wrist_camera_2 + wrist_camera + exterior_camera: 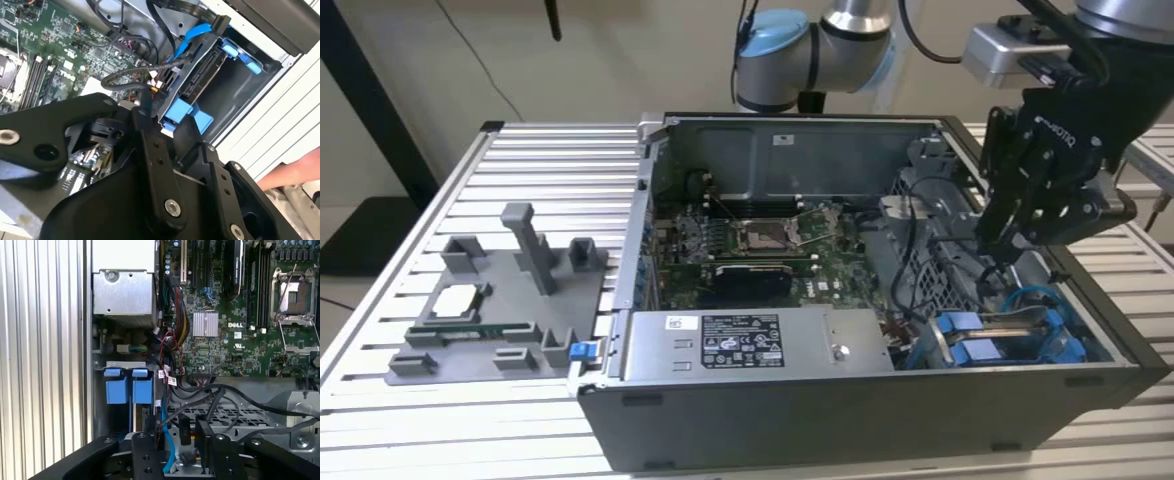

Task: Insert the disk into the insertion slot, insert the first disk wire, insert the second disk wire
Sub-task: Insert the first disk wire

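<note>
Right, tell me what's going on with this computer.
A robot arm's gripper hangs inside an open computer case on a slatted table, close to the insertion slot with its blue fittings. The disk, in its blue carrier, appears already seated in that slot. A black wire runs right up to the gripper; it is not gripped. A person's hand shows beside the case.

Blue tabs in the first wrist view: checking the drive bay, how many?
2, side by side: one blue tab nearer the case wall, the other nearer the motherboard. Others may be hidden.
</note>
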### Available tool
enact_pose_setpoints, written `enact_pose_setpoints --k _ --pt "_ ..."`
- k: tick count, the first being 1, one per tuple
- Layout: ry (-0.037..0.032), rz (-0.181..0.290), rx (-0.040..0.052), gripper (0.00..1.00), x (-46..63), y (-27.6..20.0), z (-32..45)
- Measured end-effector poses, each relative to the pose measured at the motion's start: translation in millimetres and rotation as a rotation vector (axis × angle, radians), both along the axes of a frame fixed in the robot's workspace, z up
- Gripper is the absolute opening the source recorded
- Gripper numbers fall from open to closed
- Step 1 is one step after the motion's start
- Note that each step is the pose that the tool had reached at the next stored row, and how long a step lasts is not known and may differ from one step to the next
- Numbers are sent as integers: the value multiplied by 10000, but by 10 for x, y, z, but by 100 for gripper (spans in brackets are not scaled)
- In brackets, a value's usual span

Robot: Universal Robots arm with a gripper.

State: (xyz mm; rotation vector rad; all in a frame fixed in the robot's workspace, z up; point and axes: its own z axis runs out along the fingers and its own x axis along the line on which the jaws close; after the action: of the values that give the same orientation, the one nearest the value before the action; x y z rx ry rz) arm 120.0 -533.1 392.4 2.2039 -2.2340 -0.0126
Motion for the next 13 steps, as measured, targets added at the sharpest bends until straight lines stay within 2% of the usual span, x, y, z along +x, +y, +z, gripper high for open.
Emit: enact_pose_setpoints --k 4,8,13 --pt "-173 43 104 100 -13 0 -27" --pt "-207 85 170 100 -25 0 -31" --pt "-266 86 250 100 -95 -1 -35"
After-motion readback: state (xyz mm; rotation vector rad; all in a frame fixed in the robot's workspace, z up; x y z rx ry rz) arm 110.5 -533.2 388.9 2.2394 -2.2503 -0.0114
